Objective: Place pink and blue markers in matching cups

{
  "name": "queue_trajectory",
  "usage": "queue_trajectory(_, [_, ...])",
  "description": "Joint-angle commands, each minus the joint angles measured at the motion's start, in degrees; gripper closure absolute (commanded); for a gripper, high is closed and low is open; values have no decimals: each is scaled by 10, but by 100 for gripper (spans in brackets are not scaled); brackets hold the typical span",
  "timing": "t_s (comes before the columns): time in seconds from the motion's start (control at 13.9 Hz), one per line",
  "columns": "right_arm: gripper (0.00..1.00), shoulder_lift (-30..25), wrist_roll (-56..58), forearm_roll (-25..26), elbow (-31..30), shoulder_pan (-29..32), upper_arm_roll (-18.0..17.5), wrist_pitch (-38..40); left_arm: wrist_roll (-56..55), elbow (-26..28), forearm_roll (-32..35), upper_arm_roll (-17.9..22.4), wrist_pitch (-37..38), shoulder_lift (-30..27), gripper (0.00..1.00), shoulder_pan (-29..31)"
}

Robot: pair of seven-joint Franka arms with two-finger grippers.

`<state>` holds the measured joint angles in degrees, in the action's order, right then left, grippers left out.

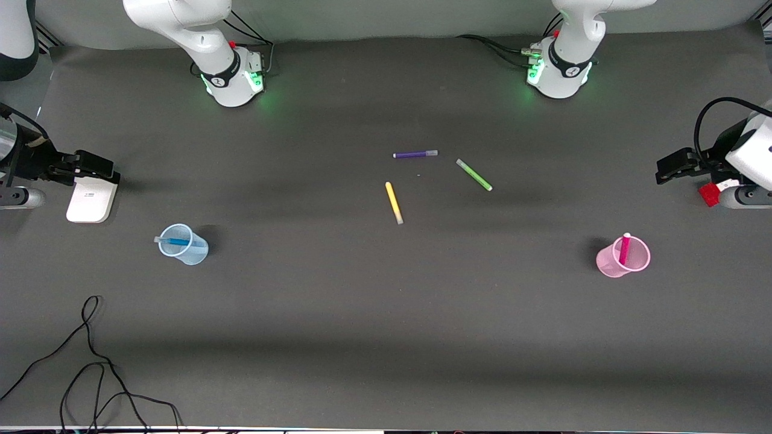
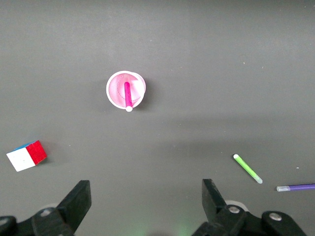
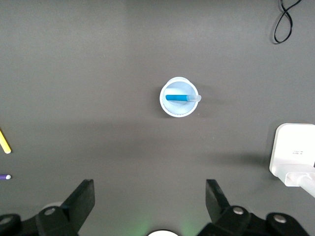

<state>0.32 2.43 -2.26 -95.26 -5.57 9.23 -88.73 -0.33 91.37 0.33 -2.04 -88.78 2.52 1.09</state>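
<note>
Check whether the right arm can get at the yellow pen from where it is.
Probably yes. The right pincer hangs open, holding nothing, above the table near the blue cup. The yellow pen lies flat mid-table, apart from the purple pen and green pen, nothing covering it.

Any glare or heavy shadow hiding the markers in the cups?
Front view: soft shadow bands cross the table; blue marker shows through the blue cup. Left wrist view: pink marker clear in the pink cup, no glare. Right wrist view: evenly lit.
</note>
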Motion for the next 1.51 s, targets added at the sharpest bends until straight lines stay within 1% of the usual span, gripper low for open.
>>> queue_trajectory(0.0, [0,-1,-1,-12,-3,4,-2,-7,9,16,-7,10,-9,-16,0,-11])
queue_trajectory(1.44, [0,15,4,-6,-5,8,4,-7,10,15,-4,8,-13,-15,0,-10])
